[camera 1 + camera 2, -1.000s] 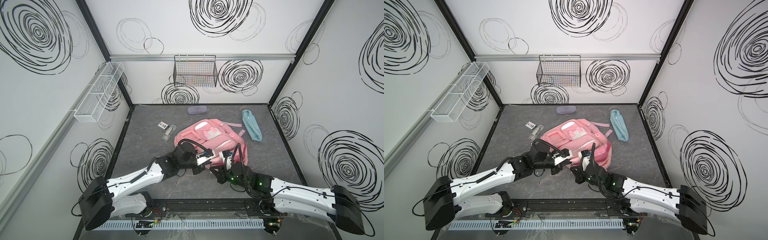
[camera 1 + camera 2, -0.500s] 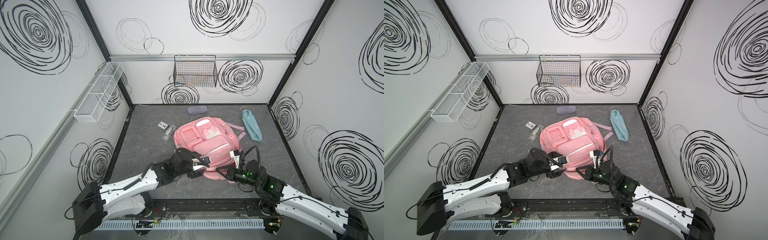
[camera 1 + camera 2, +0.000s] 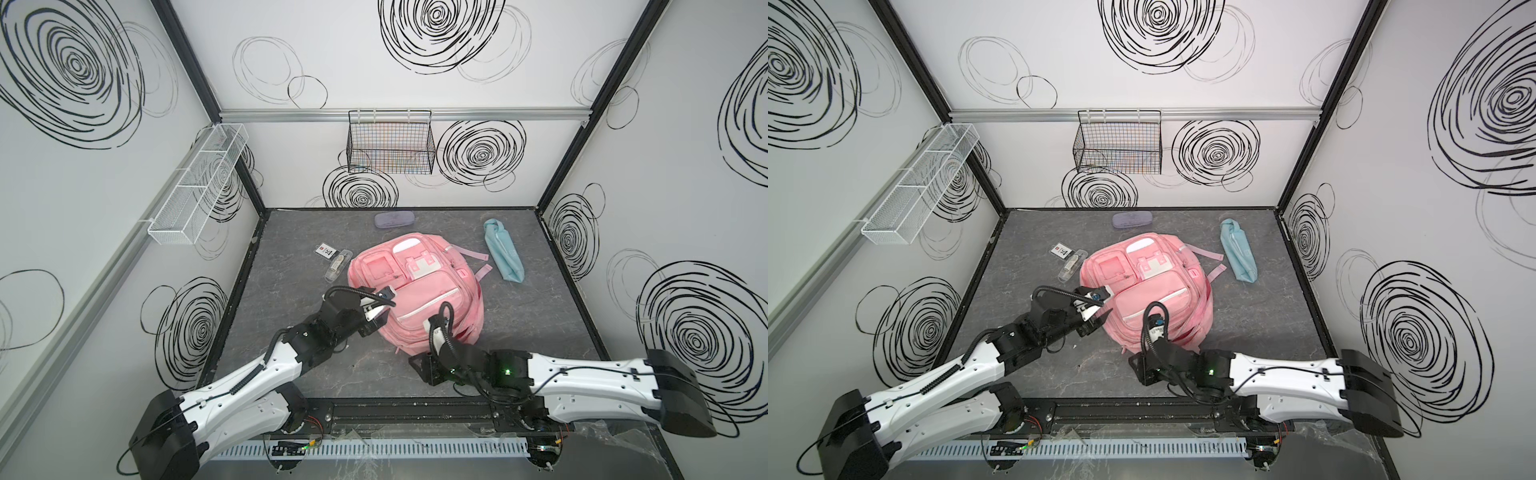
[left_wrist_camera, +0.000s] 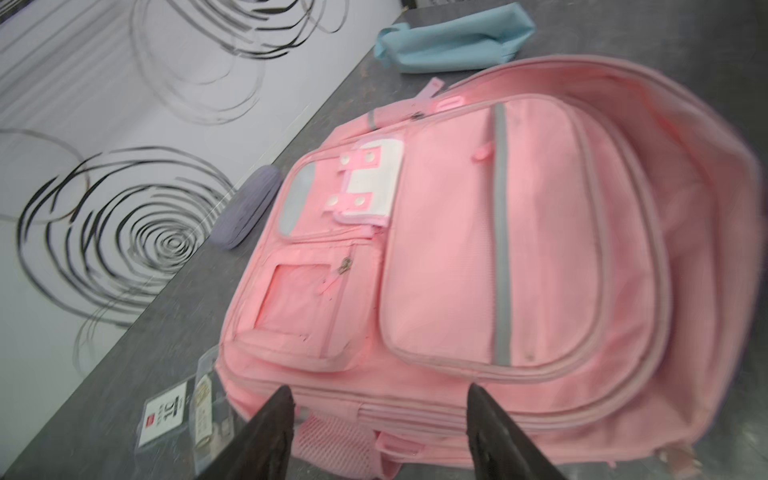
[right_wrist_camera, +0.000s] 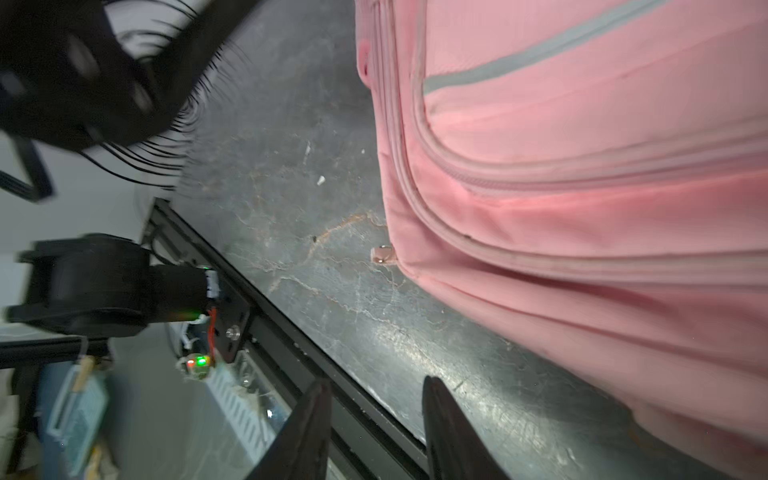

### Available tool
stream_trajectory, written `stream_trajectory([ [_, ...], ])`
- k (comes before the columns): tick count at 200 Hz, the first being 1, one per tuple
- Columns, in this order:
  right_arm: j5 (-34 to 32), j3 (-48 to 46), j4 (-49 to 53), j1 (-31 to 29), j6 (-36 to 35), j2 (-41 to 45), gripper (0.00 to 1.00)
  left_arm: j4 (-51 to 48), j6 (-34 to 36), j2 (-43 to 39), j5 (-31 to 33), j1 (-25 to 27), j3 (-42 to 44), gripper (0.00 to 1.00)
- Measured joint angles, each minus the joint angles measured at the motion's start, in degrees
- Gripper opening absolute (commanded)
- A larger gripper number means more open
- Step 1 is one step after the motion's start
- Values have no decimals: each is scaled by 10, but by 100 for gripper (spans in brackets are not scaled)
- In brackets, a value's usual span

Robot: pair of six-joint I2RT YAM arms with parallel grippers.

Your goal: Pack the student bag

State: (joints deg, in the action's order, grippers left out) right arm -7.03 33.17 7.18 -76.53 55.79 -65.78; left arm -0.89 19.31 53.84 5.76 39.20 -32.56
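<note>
- The bag (image 3: 419,282) lay flat on the grey table (image 3: 286,291) with its front pockets up, just right of centre in both top views.
- Its end with the white patch (image 3: 422,266) pointed toward the top of the frame, and its pink straps (image 3: 473,254) stuck out at its upper right.
- The left gripper (image 4: 380,390) was released. Its dark fingers (image 4: 266,436) stood well apart at the bottom of the left wrist view, with nothing held between them.
- The bag's side lay just past their tips. Whether the tips touched the fabric could not be told.
- In a top view the left gripper (image 3: 380,309) sat at the bag's left edge.
- The right gripper (image 5: 376,384) was released too. Its fingers (image 5: 307,436) stood apart at the bottom of the right wrist view, with only bare table and the black rail (image 5: 291,345) beyond them.
- The bag filled the upper right of that view, apart from those fingers.
- A blue pouch (image 3: 503,253) lay to the right of the bag, near the straps but not touching the bag.
- A purple case (image 3: 394,219) lay above the bag, by the back wall.
- A card (image 3: 326,251) and a clear packet (image 3: 337,266) lay at the bag's upper left, the packet just beside it.
- A black basket (image 3: 390,143) hung on the back wall and a white rack (image 3: 195,187) on the left wall.
</note>
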Motion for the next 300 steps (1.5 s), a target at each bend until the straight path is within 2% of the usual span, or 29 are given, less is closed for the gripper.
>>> stream_trajectory([
  [25, -59, 50, 3, -7, -15, -125, 47, 9, -31, -32, 24, -58, 5, 69],
  [42, -86, 80, 3, -7, -24, -187, 49, 20, -41, -55, 36, -80, 13, 69],
  [76, -113, 134, 16, -6, -31, -268, 52, 29, -49, -73, 48, -88, 26, 69],
  [124, -137, 176, 38, 0, -19, -326, 53, 41, -53, -90, 48, -88, 36, 69],
  [161, -156, 209, 42, 10, -12, -381, 42, 50, -54, -104, 48, -88, 40, 69],
  [198, -168, 222, 40, 20, -2, -395, 39, 55, -54, -109, 48, -88, 41, 69],
  [211, -171, 223, 36, 26, -2, -398, 31, 56, -54, -109, 48, -87, 41, 69],
  [232, -174, 220, 29, 35, -2, -398, 13, 57, -54, -110, 48, -85, 42, 69],
  [260, -167, 202, 1, 40, -7, -387, 0, 57, -54, -112, 48, -84, 42, 69],
  [300, -98, 139, -31, 50, -26, -305, 0, 56, -31, -116, 35, -73, 42, 72],
])
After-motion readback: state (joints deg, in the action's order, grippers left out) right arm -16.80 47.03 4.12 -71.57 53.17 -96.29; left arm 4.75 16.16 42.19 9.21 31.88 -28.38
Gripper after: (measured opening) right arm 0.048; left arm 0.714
